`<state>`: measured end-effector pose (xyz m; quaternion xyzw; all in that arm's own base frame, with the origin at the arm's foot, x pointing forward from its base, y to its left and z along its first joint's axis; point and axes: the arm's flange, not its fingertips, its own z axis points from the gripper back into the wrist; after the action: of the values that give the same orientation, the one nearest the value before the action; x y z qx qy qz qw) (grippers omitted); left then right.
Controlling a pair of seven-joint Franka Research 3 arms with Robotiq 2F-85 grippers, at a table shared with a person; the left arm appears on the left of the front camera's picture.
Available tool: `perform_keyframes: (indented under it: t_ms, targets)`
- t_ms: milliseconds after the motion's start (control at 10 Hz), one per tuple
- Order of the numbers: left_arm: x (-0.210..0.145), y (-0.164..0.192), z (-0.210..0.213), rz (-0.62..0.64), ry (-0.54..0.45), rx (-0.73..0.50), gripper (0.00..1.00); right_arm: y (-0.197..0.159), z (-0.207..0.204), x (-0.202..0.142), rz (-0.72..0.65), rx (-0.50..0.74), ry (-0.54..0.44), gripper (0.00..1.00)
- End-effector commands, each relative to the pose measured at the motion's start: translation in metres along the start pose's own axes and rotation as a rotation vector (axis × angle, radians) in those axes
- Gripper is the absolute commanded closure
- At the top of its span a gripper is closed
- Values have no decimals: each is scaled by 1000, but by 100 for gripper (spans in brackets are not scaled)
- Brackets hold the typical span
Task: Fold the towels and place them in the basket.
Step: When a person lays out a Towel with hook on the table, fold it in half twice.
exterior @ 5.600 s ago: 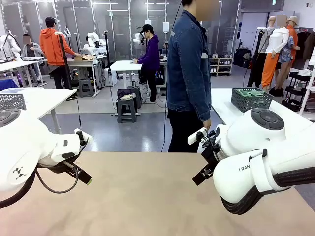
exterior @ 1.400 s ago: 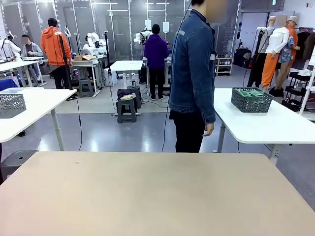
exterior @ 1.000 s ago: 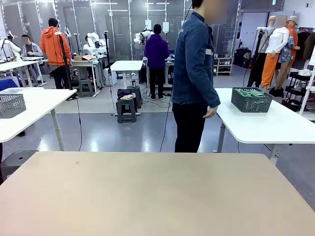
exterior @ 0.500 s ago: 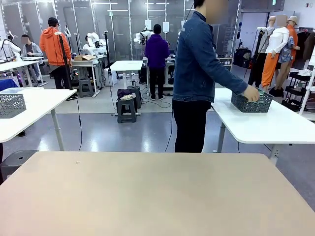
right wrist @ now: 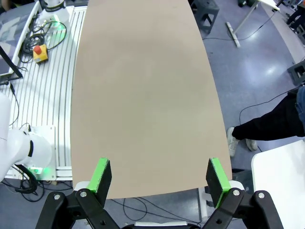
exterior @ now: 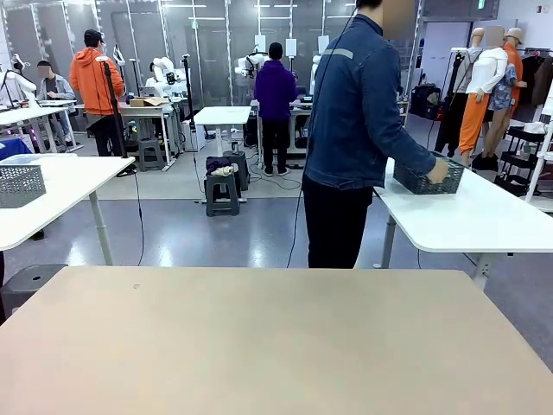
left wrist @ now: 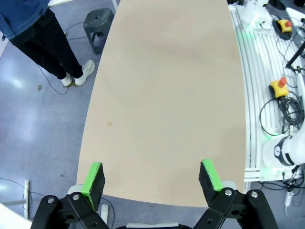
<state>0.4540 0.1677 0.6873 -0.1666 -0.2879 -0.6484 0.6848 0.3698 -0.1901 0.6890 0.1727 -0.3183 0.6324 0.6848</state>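
Basket [exterior: 415, 183] sits on side table [exterior: 484, 223], well apart from jaws

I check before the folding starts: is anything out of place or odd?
One thing: the basket is at the white side table, not on the beige table, with the person's hand on it. Nothing looks spilled or damaged.

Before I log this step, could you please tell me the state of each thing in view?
Left gripper: open, empty, high over the tan table.
Right gripper: open, empty, over the same table.
Basket: upright on the white side table, person's hand on its rim.
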Motion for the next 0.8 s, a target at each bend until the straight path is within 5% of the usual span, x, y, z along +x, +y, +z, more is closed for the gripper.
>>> perform_keyframes:
  t_ms: [0, 700]
  targets:
    - [1, 0, 2, -9, -3, 1, 0, 0, 1, 1, 13, -6, -4, 0]
    - [1, 3, 2, 95, -89, -28, 0, -5, 5, -1, -148, 39, -76, 0]
